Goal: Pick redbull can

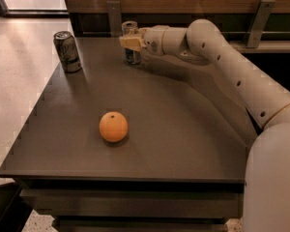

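The redbull can (130, 29) is a slim silver can with a blue lower part. It stands upright at the far edge of the dark table (183, 129). My gripper (129, 42) reaches in from the right and sits at the can's mid-height, its tan tip crossing in front of the can and hiding its middle. The can's base rests on the table. The arm (222, 57) stretches from the lower right across the table's far right side.
A shorter, wider dark-grey can with white script (67, 51) stands at the table's far left corner. An orange (113, 126) lies left of the table's centre. A wooden wall with metal brackets (259, 18) runs behind the table. Light floor lies to the left.
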`<state>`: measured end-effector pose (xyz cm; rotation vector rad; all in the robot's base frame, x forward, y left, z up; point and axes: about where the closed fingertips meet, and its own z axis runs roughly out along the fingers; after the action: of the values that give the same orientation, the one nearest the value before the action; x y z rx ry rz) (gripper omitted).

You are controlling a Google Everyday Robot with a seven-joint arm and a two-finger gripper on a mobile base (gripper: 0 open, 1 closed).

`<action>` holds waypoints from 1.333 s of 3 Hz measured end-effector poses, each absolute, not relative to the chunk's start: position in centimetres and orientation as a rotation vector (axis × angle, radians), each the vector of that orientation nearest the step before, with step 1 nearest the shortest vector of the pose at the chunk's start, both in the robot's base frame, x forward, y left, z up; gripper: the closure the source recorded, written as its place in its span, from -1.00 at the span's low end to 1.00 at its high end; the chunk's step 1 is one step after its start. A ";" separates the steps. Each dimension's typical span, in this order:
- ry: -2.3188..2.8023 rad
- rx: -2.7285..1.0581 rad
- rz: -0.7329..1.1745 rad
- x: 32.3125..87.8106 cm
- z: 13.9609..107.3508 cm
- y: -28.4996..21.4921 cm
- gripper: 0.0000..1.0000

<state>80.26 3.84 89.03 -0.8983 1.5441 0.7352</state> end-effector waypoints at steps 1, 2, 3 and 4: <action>1.544 -0.898 0.735 80.3 89.0 3.8 1.00; 1.519 -0.913 0.770 80.3 89.3 4.5 1.00; 1.485 -0.941 0.779 80.3 91.3 4.5 1.00; 1.460 -0.963 0.748 80.2 93.9 4.0 1.00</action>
<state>80.18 3.97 93.88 -0.9633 1.4603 0.7484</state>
